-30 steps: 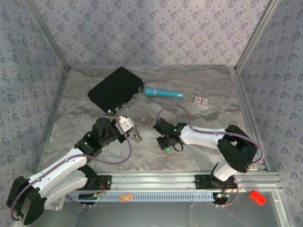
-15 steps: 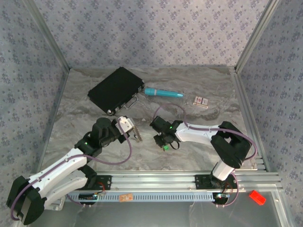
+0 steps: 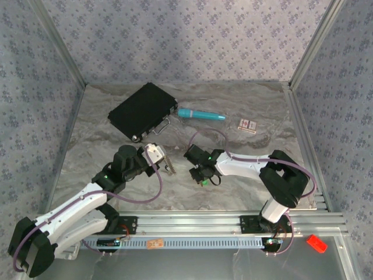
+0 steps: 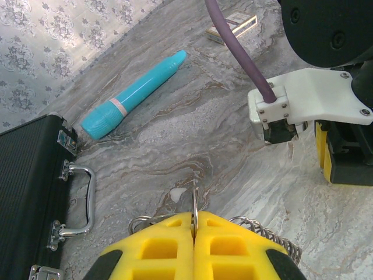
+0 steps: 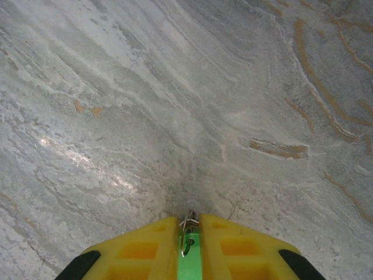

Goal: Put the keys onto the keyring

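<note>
Marbled bench [image 3: 245, 175], floral walls [image 3: 175, 41] — left fingers [image 4: 157, 248], angled inward, pinch the keyring [image 4: 194, 204]; right fingers [image 5: 233, 248], low over the bench, pinch the green-headed key [image 5: 189, 259].

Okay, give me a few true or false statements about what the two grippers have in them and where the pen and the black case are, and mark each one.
1. The left gripper is shut on the keyring. True.
2. The teal pen lies inside the black case. False: it lies on the table beside the case, which is closed.
3. The right gripper pinches the green-headed key. True.
4. The green-headed key already hangs on the keyring. False: key and ring are apart, each in its own gripper.
</note>
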{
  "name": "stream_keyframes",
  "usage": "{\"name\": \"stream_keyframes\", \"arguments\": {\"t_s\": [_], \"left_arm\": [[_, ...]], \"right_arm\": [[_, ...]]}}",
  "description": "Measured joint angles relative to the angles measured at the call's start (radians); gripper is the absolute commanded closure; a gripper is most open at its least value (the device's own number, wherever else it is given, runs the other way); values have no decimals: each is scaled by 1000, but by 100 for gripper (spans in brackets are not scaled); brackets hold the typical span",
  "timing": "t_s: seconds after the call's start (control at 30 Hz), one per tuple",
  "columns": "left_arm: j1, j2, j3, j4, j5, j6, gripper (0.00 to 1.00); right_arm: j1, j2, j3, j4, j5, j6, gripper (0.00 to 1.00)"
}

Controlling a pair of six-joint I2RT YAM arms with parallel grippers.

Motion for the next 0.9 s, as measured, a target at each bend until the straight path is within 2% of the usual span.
{"name": "stream_keyframes", "arguments": {"t_s": [0.27,0.5,0.9], "left_arm": [[0,0,0,0,0,0,100],[0,0,0,0,0,0,100],[0,-2,0,0,0,0,100]], "right_arm": [[0,0,7,-7,8,0,88],[1,8,15,-11,11,0,86],[4,15,19,-21,11,0,89]]}}
